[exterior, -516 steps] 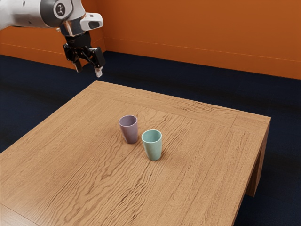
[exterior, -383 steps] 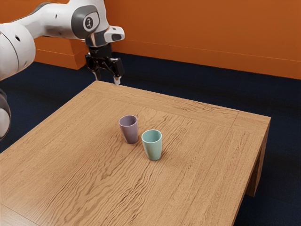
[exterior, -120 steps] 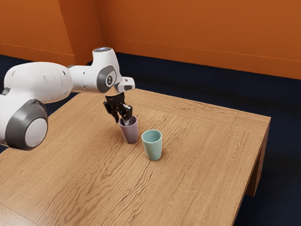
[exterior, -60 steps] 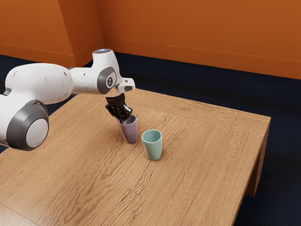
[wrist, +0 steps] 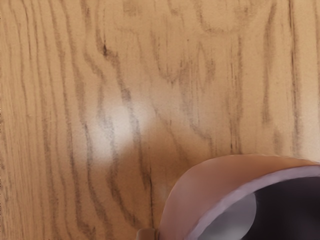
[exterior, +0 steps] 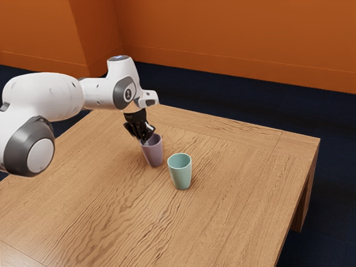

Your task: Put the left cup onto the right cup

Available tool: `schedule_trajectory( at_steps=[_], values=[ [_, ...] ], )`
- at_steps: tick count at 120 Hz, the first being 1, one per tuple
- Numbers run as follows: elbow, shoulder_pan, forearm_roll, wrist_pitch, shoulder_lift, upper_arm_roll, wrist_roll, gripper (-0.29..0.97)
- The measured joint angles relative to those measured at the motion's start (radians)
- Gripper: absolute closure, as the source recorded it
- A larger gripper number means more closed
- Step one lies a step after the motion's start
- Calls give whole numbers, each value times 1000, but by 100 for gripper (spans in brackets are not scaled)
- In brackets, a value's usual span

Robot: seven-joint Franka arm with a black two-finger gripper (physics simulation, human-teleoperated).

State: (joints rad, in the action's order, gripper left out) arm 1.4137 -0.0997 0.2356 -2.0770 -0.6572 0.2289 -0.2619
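A purple cup (exterior: 153, 152) stands left of a teal cup (exterior: 179, 170) near the middle of the wooden table (exterior: 111, 211). My gripper (exterior: 147, 137) comes down on the purple cup's far left rim, with its fingers closed over the cup wall. The purple cup leans slightly and its base looks just off the wood. The teal cup stands upright and untouched, a short gap to the exterior view's right. In the wrist view the purple cup (wrist: 215, 195) sits close under my hand, its rim and dark inside showing over the wood grain.
The table's far edge (exterior: 211, 117) and right edge (exterior: 303, 183) drop to a dark blue floor. An orange wall runs behind. My white arm (exterior: 67, 100) reaches in over the table's left corner.
My arm came down from above the table's far left corner to the purple cup. In the last half second the fingers closed on its rim and the cup rose and tilted slightly.
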Motion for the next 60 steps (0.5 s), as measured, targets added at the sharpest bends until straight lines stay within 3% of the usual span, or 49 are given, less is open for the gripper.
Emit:
schedule_trajectory(
  at_steps=[60],
  values=[
    [204,-17,-13,13,263,-32,7,78]
  ],
)
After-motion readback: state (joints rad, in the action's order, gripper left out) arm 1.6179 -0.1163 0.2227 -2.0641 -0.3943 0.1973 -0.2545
